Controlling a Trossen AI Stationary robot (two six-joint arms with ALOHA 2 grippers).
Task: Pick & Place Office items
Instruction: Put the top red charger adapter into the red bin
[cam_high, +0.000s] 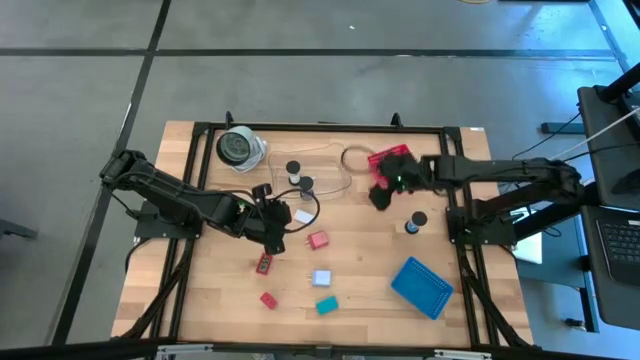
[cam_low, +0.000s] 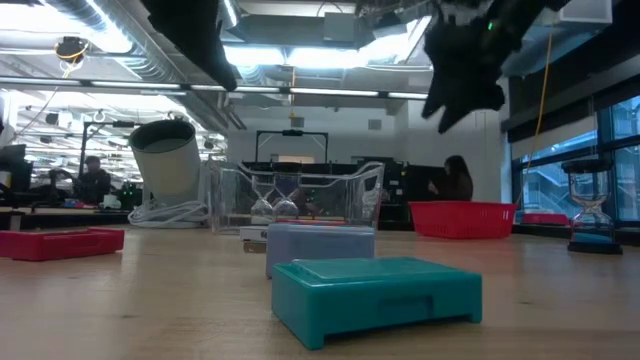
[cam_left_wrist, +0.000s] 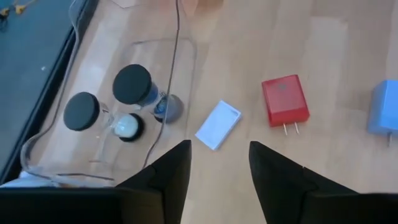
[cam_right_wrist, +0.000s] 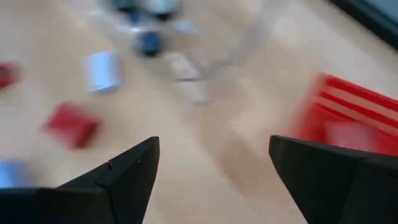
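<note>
Barely started; small blocks lie loose on wooden counter (cam_high: 360, 270); left pincer (cam_left_wrist: 217, 165) spread over white block (cam_left_wrist: 218, 124); right pincer (cam_right_wrist: 214, 168) spread, empty.

Both arms are matte black and chunky, black cables trailing off; right gripper (cam_high: 383, 190) has a tiny green light.

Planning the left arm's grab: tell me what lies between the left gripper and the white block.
Nothing. In the left wrist view, bare wood separates the open left gripper from the white block; the clear tray sits off to one side.
</note>
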